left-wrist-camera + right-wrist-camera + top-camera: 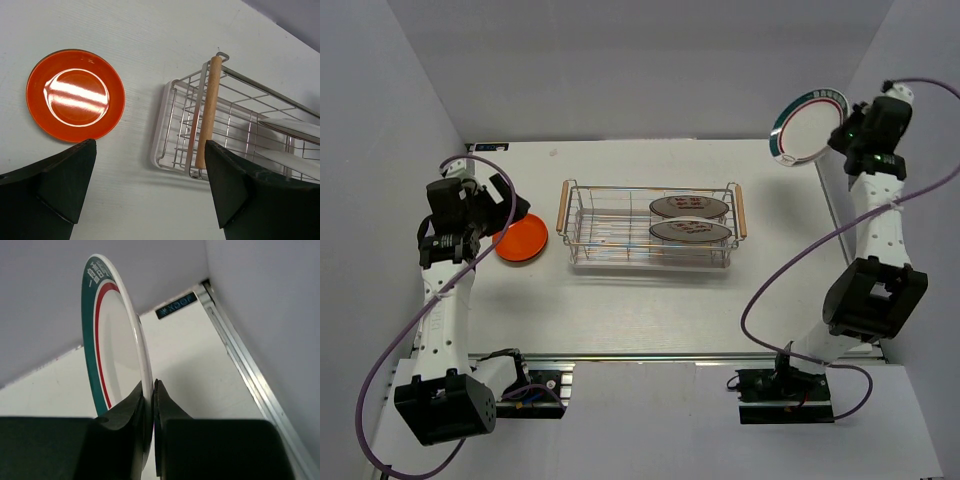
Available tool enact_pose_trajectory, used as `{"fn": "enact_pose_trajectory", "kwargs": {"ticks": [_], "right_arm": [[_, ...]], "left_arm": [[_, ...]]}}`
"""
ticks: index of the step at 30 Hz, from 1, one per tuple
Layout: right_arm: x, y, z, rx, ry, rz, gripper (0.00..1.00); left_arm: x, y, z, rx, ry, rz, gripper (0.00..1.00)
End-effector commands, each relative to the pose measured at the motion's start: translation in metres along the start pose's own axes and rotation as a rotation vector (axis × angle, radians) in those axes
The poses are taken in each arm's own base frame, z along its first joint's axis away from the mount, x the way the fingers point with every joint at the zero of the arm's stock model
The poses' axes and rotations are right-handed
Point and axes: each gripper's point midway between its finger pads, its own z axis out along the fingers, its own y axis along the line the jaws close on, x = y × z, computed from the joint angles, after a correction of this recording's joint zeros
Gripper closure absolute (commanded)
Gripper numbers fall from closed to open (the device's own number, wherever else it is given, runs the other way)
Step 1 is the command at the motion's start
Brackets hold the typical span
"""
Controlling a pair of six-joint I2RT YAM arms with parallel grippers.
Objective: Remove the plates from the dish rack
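The chrome wire dish rack stands mid-table with two white plates with dark rims upright in its right half. A red-orange plate lies flat on the table left of the rack. My left gripper hangs open and empty above the table between that plate and the rack's wooden handle. My right gripper is shut on the rim of a white plate with a teal and red rim. It holds this plate on edge in the air over the table's far right corner.
Grey walls enclose the table on the left, back and right. A metal rail runs along the right table edge. A second wooden handle closes the rack's right end.
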Motion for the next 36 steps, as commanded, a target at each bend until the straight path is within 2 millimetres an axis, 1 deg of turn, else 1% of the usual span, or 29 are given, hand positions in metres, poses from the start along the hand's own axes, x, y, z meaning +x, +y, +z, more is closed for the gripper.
{"fn": "enact_pose_trajectory", "kwargs": {"ticks": [1, 2, 3, 4, 5, 6, 7, 9, 10, 11, 12, 13, 15, 16, 17, 21, 22, 24, 26, 31, 34, 35, 36], "right_arm": [[-0.009, 0.017, -0.014, -0.197, -0.015, 0.283, 1.00], [-0.003, 0.006, -0.013, -0.190, 0.000, 0.343, 1.00], [0.017, -0.003, -0.010, -0.199, 0.047, 0.383, 1.00], [0.027, -0.006, -0.011, -0.200, 0.070, 0.404, 1.00], [0.051, -0.020, -0.010, -0.167, 0.115, 0.459, 1.00], [0.064, -0.026, -0.011, -0.152, 0.133, 0.478, 1.00], [0.063, -0.028, -0.015, -0.154, 0.108, 0.483, 1.00], [0.081, -0.037, -0.018, -0.126, 0.124, 0.517, 1.00], [0.100, -0.048, -0.023, -0.088, 0.149, 0.539, 1.00], [0.109, -0.053, -0.025, -0.063, 0.157, 0.550, 1.00], [0.110, -0.059, -0.029, -0.035, 0.141, 0.552, 1.00], [0.128, -0.070, -0.032, 0.006, 0.156, 0.569, 1.00], [0.125, -0.077, -0.036, 0.015, 0.101, 0.566, 1.00], [0.138, -0.082, -0.038, 0.032, 0.112, 0.575, 1.00], [0.141, -0.085, -0.038, 0.040, 0.113, 0.583, 1.00], [0.179, -0.098, -0.036, 0.075, 0.205, 0.619, 1.00], [0.185, -0.101, -0.036, 0.077, 0.219, 0.629, 1.00], [0.202, -0.101, -0.034, 0.050, 0.256, 0.641, 1.00], [0.212, -0.103, -0.034, 0.038, 0.279, 0.661, 1.00], [0.230, -0.109, -0.037, 0.057, 0.312, 0.676, 1.00], [0.242, -0.112, -0.041, 0.072, 0.345, 0.684, 0.91], [0.246, -0.115, -0.042, 0.080, 0.354, 0.692, 0.87], [0.247, -0.115, -0.043, 0.081, 0.355, 0.693, 0.84]], "left_arm": [[-0.009, -0.011, -0.001, 0.061, -0.033, 0.001, 0.02], [-0.009, -0.011, 0.000, 0.061, -0.030, -0.002, 0.02], [-0.008, -0.011, 0.000, 0.063, -0.031, -0.001, 0.02], [-0.007, -0.011, 0.000, 0.065, -0.027, -0.002, 0.02], [-0.006, -0.011, 0.001, 0.063, -0.026, -0.003, 0.02], [-0.006, -0.010, 0.001, 0.061, -0.025, -0.003, 0.02], [-0.006, -0.011, 0.001, 0.064, -0.025, -0.003, 0.02], [-0.006, -0.011, 0.000, 0.068, -0.026, 0.001, 0.02], [-0.005, -0.011, 0.001, 0.070, -0.025, 0.001, 0.02], [-0.004, -0.011, 0.001, 0.072, -0.021, 0.002, 0.02], [-0.004, -0.012, 0.001, 0.074, -0.022, 0.002, 0.02], [-0.004, -0.012, 0.001, 0.077, -0.022, 0.004, 0.02], [-0.001, -0.012, 0.003, 0.081, -0.014, 0.003, 0.02], [-0.001, -0.012, 0.003, 0.084, -0.013, 0.003, 0.02], [0.000, -0.012, 0.004, 0.086, -0.010, 0.001, 0.02], [0.005, -0.010, 0.006, 0.087, 0.000, -0.005, 0.02], [0.005, -0.010, 0.006, 0.088, -0.003, -0.004, 0.02], [0.005, -0.012, 0.006, 0.097, -0.003, -0.001, 0.02], [0.005, -0.014, 0.005, 0.110, -0.009, 0.002, 0.02], [0.009, -0.013, 0.006, 0.114, -0.001, -0.003, 0.02], [0.010, -0.016, 0.007, 0.132, 0.005, -0.005, 0.02], [0.011, -0.016, 0.008, 0.132, 0.011, -0.007, 0.02], [0.012, -0.016, 0.009, 0.133, 0.013, -0.007, 0.02]]}}
